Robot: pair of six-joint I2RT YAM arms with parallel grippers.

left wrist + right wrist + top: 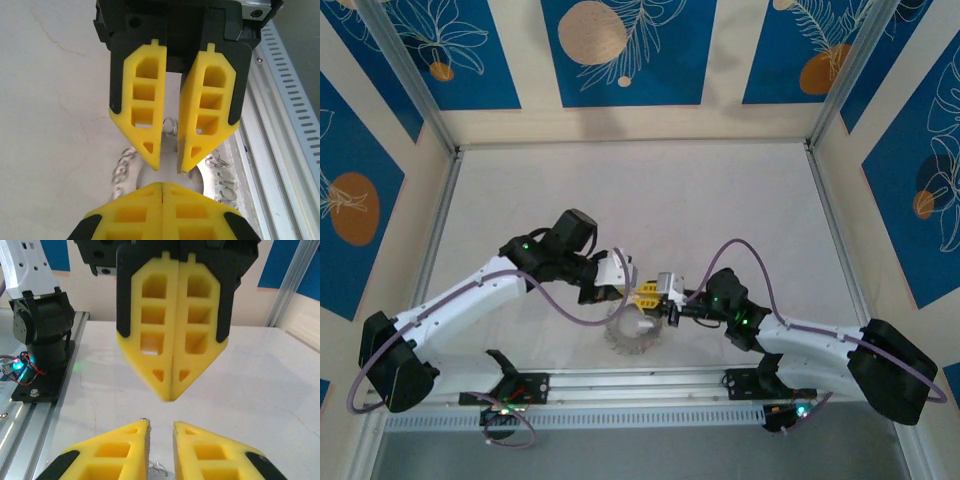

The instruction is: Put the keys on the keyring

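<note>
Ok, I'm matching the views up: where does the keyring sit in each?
Top external: the keyring, lower centre, below the yellow fingers.
Left wrist: lower centre, its silvery fringe flanking the fingers.
Right wrist: a silvery bit at the bottom edge.
Shared landmark: the shut left gripper.

— Are you making out the keys?
— No, too small, or perhaps lying hidden. The left gripper (170, 399) and right gripper (169, 168) are covering much of the keyring (623, 342); frame edges are cropping their fingers (125, 215).
</note>
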